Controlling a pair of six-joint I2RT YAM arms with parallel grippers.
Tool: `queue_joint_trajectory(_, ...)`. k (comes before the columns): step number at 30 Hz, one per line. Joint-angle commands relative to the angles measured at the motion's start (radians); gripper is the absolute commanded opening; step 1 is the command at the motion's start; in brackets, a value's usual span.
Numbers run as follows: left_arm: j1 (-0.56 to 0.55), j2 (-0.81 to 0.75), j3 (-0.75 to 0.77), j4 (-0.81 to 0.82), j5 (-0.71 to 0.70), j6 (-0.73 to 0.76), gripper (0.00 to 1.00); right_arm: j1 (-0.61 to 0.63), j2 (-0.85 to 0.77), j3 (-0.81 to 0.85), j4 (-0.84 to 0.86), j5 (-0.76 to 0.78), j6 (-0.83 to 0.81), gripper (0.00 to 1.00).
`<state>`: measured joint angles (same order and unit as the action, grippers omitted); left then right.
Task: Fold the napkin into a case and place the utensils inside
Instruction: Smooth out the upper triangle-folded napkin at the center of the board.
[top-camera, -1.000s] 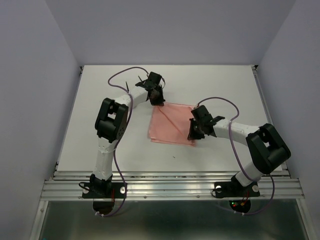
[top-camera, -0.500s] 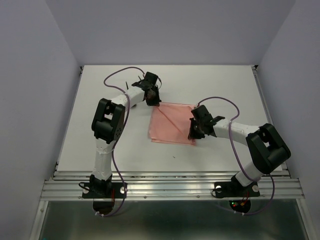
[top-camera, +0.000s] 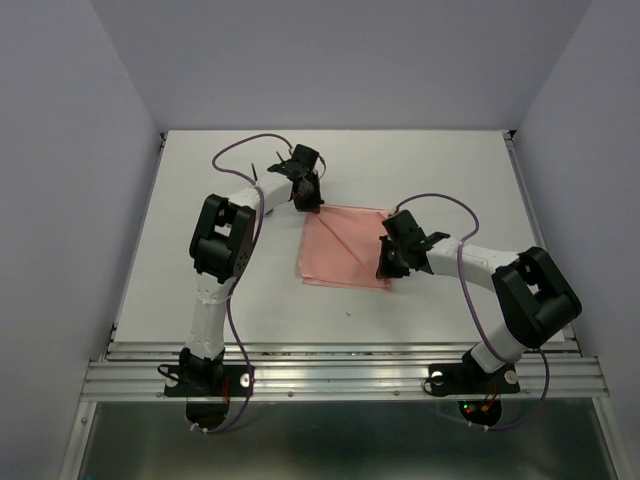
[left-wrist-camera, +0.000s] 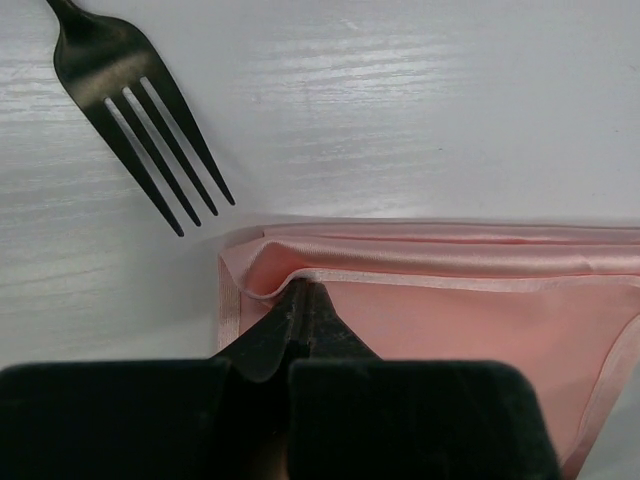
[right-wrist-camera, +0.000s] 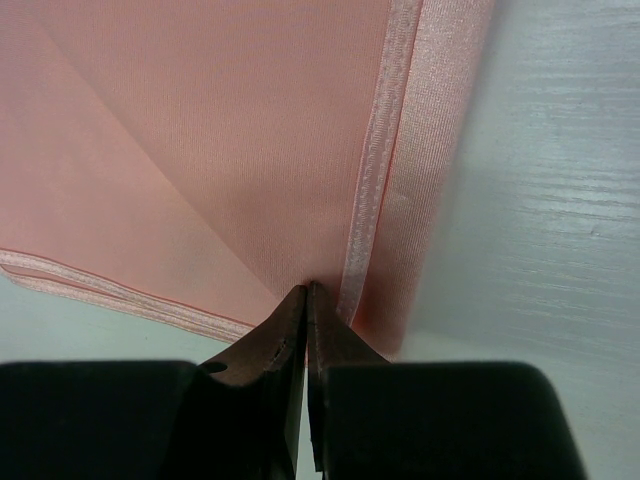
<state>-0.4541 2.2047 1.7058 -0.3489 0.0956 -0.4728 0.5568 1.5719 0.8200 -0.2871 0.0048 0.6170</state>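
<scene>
The pink napkin (top-camera: 345, 247) lies flat on the white table, folded over with a diagonal crease. My left gripper (top-camera: 311, 198) is at its far left corner, shut with its tips on the hem (left-wrist-camera: 300, 290), which lifts slightly there. The napkin fills the lower part of the left wrist view (left-wrist-camera: 460, 310). The black fork (left-wrist-camera: 140, 110) lies on the table just beyond that corner, tines toward the napkin. My right gripper (top-camera: 388, 265) is at the near right corner, shut on the napkin (right-wrist-camera: 250, 150) beside its hem, tips touching (right-wrist-camera: 307, 292). The spoon is not in view.
The white table (top-camera: 200, 260) has raised walls on the left, right and back. Purple cables (top-camera: 240, 150) loop from both arms. A small dark speck (top-camera: 349, 316) lies in front of the napkin.
The left arm's elbow and wrist swayed slightly left and came back. The napkin and the right arm have not visibly moved.
</scene>
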Motion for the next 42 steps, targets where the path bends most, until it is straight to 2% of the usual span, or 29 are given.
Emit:
queue_joint_trajectory(1, 0.009, 0.007, 0.054, -0.016, -0.020, 0.025, 0.00, 0.003, -0.021, 0.002, -0.001, 0.035, -0.022, 0.08)
queue_joint_trajectory(14, 0.011, -0.045, 0.020, -0.007, -0.033, 0.017, 0.00, 0.031, -0.177, 0.004, -0.095, 0.011, -0.033, 0.09)
queue_joint_trajectory(23, 0.011, -0.059, 0.028, -0.005, -0.017, 0.014, 0.00, 0.040, -0.076, -0.097, -0.001, 0.052, 0.017, 0.08)
queue_joint_trajectory(27, 0.011, -0.080, 0.020, -0.009, -0.025, 0.023, 0.00, 0.040, -0.102, -0.099, -0.018, 0.043, 0.001, 0.08)
queue_joint_trajectory(34, 0.008, -0.157, 0.021, -0.002, -0.007, 0.034, 0.00, 0.040, -0.194, 0.045, -0.093, 0.136, -0.045, 0.11)
queue_joint_trajectory(42, -0.005, -0.217, 0.017, -0.019, 0.003, 0.043, 0.01, -0.038, 0.002, 0.289, -0.044, 0.155, -0.131, 0.12)
